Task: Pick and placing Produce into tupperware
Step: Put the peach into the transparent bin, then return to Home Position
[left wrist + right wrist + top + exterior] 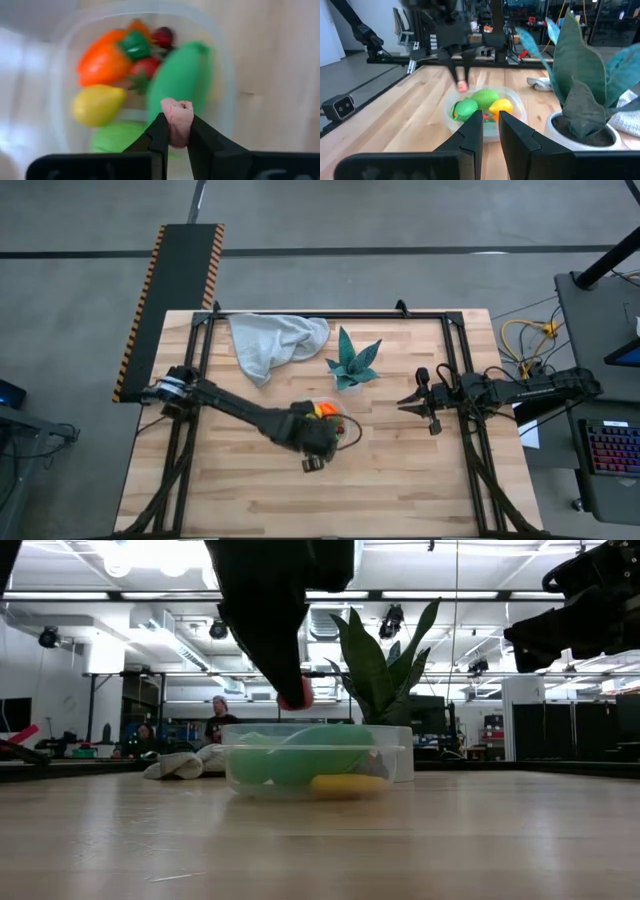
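A: Left gripper [176,134], state?
B: Fingers [159,136] clamped on a small pink piece [177,119], held just above the tupperware [400,755], over the container's rim area in the low view. The piece is clear of the contents below.

A: Tupperware contents?
B: Left wrist view shows an orange bell pepper, a yellow lemon [96,104], a large green piece [181,76], a red strawberry [146,66], a dark red bit [164,36], and another green piece [116,136] near the rim. All lie inside the container.

A: Container position?
B: On the desk [400,480], near its middle, close to the potted teal plant [352,361]. Grey cloth [272,342] lies further back, apart from both.

A: Right gripper [490,131]?
B: Waiting off to the right side of the desk, above the surface, pointed toward the tupperware. Fingers slightly apart, holding nothing.
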Controlling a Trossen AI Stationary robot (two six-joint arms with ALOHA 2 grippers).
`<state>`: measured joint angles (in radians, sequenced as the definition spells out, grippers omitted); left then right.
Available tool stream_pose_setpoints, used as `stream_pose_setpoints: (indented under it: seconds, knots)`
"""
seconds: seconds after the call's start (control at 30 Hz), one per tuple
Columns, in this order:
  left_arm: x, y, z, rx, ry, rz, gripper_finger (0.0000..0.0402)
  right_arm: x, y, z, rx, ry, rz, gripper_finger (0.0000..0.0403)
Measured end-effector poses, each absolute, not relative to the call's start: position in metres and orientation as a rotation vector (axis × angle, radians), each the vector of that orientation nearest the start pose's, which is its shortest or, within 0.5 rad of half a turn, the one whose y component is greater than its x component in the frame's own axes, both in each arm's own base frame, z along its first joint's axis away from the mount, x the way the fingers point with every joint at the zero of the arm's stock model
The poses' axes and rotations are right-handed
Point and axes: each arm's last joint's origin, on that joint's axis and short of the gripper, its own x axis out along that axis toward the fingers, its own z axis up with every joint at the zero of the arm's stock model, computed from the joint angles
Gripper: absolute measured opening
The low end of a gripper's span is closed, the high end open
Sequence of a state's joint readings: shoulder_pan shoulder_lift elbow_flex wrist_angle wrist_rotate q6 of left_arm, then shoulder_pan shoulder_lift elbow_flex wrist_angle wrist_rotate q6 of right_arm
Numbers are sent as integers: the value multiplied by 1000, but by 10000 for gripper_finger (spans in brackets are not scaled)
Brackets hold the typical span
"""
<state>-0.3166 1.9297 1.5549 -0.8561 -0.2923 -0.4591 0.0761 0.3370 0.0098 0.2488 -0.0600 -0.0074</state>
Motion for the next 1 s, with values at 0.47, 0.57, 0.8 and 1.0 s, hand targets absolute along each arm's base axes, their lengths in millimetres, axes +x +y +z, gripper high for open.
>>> stream_pose_setpoints:
  seconds: [0.47, 0.57, 0.8, 1.0]
  knots:
    - [384, -66, 224, 28, 1214, 272, 86, 118, 11, 160, 14, 93, 135, 54]
    - [384, -66, 224, 46, 1220, 245, 138, 118, 11, 160, 18, 94, 135, 54]
    - [385, -68, 224, -8, 1216, 208, 223, 118, 11, 160, 26, 94, 135, 54]
    - [402, -77, 248, 110, 980, 92, 187, 118, 11, 160, -5, 87, 136, 54]
